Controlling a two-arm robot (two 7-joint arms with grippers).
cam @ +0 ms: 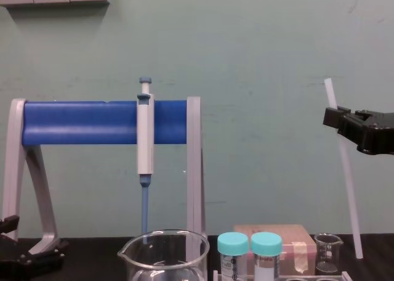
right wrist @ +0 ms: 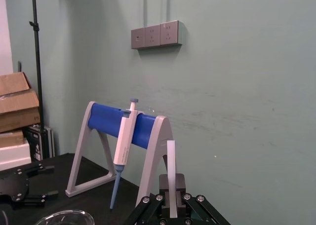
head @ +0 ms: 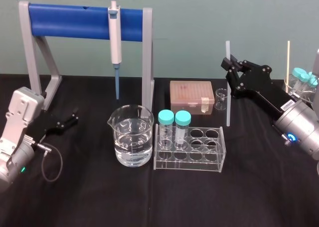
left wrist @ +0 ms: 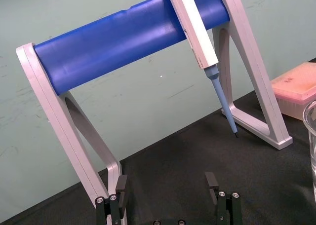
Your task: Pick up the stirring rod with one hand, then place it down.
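The stirring rod (head: pixel 228 92) is a thin translucent-white stick standing almost upright at the right of the table. My right gripper (head: pixel 230 65) is shut on it near its top. In the chest view the stirring rod (cam: pixel 348 182) leans slightly, and its lower end is down beside the small glass beaker (cam: pixel 327 252); I cannot tell whether it touches the cloth. The right gripper (cam: pixel 335 118) comes in from the right edge. The right wrist view shows the rod (right wrist: pixel 171 170) pinched between the jaws of the right gripper (right wrist: pixel 172 205). My left gripper (head: pixel 73 118) rests open at the far left, with its fingers (left wrist: pixel 121 185) spread apart.
A blue-barred stand (head: pixel 84 22) at the back left holds a white-and-blue pipette (head: pixel 115 43). A large beaker of water (head: pixel 131 141) and a clear tube rack (head: pixel 190 148) with two teal-capped tubes stand in the middle. A pink box (head: pixel 192 96) sits behind them, and teal-capped bottles (head: pixel 301 77) are at the far right.
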